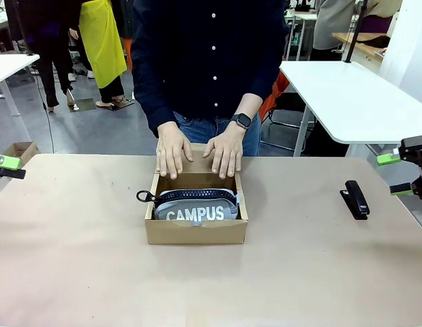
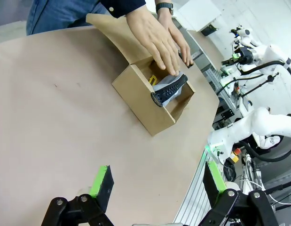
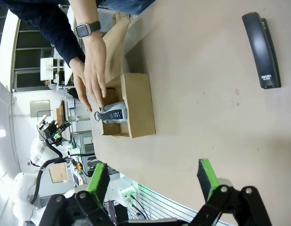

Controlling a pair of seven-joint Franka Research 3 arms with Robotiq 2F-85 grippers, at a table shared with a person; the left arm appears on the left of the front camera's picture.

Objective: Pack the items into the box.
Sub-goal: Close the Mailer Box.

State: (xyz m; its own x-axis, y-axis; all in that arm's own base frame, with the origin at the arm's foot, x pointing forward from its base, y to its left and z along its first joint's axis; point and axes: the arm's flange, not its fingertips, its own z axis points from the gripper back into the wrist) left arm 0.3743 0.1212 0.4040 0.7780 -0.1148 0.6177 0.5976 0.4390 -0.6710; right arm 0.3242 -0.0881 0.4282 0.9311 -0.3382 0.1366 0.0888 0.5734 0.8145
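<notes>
While parked raised at the table's left edge, gapes wide on nothing: left gripper, green pads far apart over bare table. Same at the right edge for right gripper: pads spread wide, nothing between, well apart from everything else.

Nearest on that side, flat on the table: black stapler, well clear of the box.

Farther out, mid-table toward the person: box, open on top, with pouch inside, standing on its long edge against the near wall, "CAMPUS" facing the robot, ring pull poking over the left wall. Behind the pouch on the box floor, seen from the left wrist: yellow strip, too hidden to name.

At the far wall: flap under two flat hands, watch hand and other hand side by side, fingertips reaching over the box's far rim.
</notes>
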